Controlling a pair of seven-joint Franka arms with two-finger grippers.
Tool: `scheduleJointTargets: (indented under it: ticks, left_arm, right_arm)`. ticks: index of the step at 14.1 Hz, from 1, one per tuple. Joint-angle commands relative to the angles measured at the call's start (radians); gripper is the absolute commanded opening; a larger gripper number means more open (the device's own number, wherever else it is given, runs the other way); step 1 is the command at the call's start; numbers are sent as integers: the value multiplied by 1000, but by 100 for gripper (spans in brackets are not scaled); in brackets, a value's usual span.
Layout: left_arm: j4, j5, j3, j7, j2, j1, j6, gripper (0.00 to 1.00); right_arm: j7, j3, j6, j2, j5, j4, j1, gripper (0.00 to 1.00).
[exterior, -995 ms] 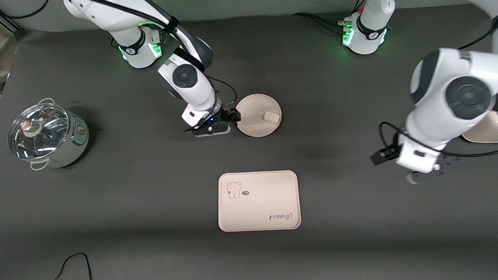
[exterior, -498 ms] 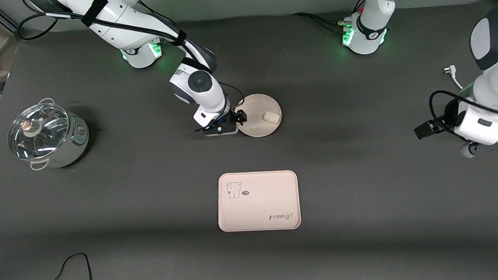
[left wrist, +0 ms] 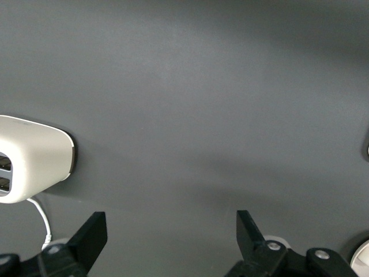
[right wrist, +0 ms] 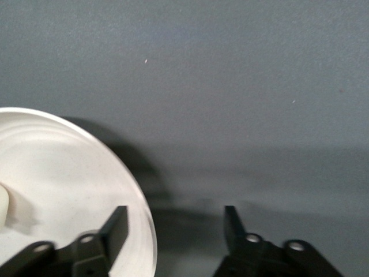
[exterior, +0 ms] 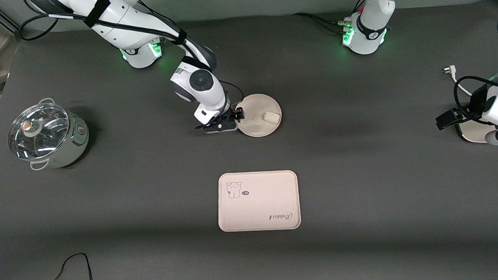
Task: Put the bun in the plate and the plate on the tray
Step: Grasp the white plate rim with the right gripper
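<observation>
Dark table (exterior: 359, 219); bun (right wrist: 3, 208) cut off.

right pincer (right wrist: 172, 228): low, fingers spread | left pincer (left wrist: 171, 232): raised at table end, fingers spread

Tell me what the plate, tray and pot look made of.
Plate: matte cream, probably plastic or melamine; no glare.
Tray: same matte cream, printed bear and script; likely plastic.
Pot: pale plastic-looking body, clear glass-like lid showing reflections.

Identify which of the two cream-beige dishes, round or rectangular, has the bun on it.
The round plate holds the bun, beside the right claw. The rectangular tray, nearer the camera, carries only printed markings.
</observation>
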Motion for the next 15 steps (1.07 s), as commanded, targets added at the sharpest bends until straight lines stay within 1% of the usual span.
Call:
scheduleJointTargets:
  ticks: [1,3,5,6,7,8,9,10,12,15]
  left_arm:
    - [-24,-12,-5,32,-54,-1,-16,100]
    - [-17,-13,-39,30,-79,16,-56,100]
    - [43,-13,-39,30,-78,-4,-100,100]
    - [46,-10,-31,29,-79,-27,-107,100]
    - [48,0,-1,32,-76,-73,-104,100]
    - [55,3,53,32,-71,-120,-96,100]
    - [68,3,65,32,-64,-133,-93,100]
    - [86,3,68,33,-52,-133,-90,100]
    - [103,3,67,35,-47,-128,-88,100]
    - [103,20,76,111,-45,-136,-87,100]
  right_arm:
    - [48,11,18,14,-35,-1,3,51]
    - [49,22,29,22,-33,-3,3,51]
    - [56,22,44,34,-33,-1,3,51]
    - [56,22,49,38,-33,-1,3,51]
    - [56,22,49,38,-33,-1,3,43]
    - [56,22,49,38,-33,-1,3,28]
    - [54,22,47,40,-35,-1,3,9]
    - [53,22,44,40,-33,-1,3,0]
    - [59,22,38,38,-33,4,2,0]
    - [71,33,33,38,-28,16,0,0]
